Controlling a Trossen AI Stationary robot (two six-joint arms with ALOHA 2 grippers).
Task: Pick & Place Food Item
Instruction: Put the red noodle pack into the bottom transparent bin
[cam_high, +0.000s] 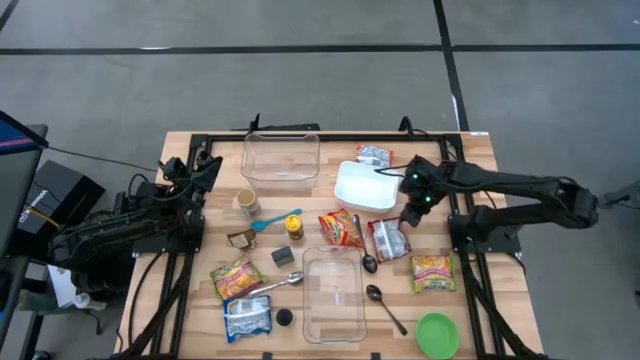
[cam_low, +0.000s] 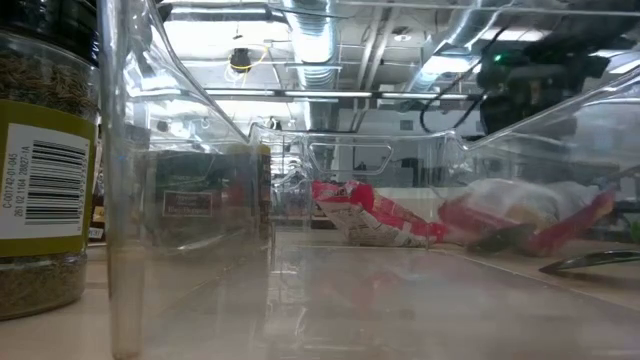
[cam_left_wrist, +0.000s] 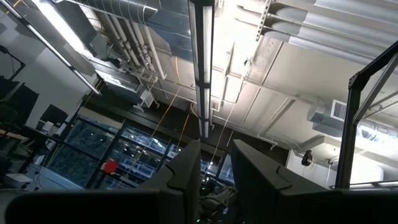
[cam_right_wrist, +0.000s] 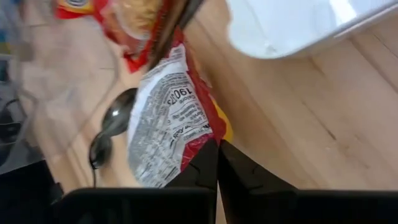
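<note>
A noodle packet (cam_high: 388, 238) with a grey printed back and red edges is over the wooden table, right of centre. In the right wrist view (cam_right_wrist: 168, 118) it overlaps a dark spoon (cam_right_wrist: 106, 134). My right gripper (cam_high: 410, 213) is shut and lifts the packet by its far right corner; its fingertips (cam_right_wrist: 217, 152) pinch the packet's red edge. The low view shows the packet (cam_low: 520, 210) tilted, with the gripper above it. My left gripper (cam_left_wrist: 216, 168) is open and empty, parked at the table's left edge (cam_high: 205, 170) and pointing up at the ceiling. My right gripper's shut fingertips (cam_right_wrist: 208, 158) hold the packet's red edge (cam_right_wrist: 200, 142), coming from above and the far right. The packet is being lifted off the table.
A white lidded tub (cam_high: 362, 185) sits just beyond the right gripper. Clear bins stand at the far centre (cam_high: 281, 158) and near centre (cam_high: 334, 293). Other packets (cam_high: 342, 228) (cam_high: 433, 272) (cam_high: 237, 278), spoons (cam_high: 385, 305), a spice jar (cam_high: 293, 226) and a green bowl (cam_high: 437, 335) are scattered around.
</note>
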